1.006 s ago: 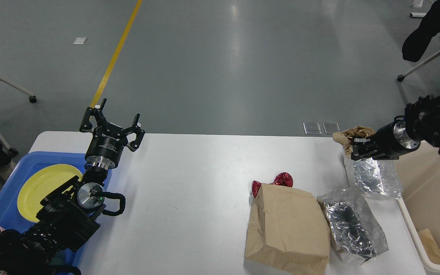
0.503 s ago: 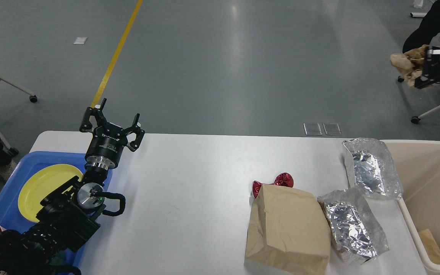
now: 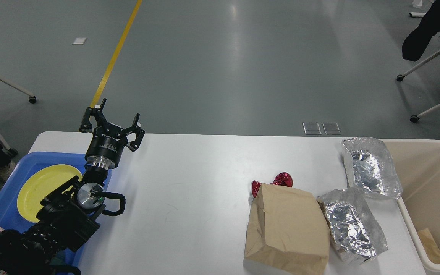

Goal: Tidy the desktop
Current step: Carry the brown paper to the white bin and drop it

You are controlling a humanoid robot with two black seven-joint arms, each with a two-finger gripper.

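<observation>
left gripper (image 3: 112, 121) fingers spread wide, empty, above desktop (image 3: 189, 183) edge

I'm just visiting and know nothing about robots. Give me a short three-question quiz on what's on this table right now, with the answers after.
1. True or false: the left gripper holds something between its jaws.
2. How many crinkled silver foil bags lie on the desktop?
3. Multiple choice: the yellow plate sits in
A) the cream bin
B) the blue tray
C) the brown paper bag

Key:
1. False. Its jaws stand open and empty.
2. Two: the far foil bag and the near foil bag, both beside the bin.
3. B
</observation>
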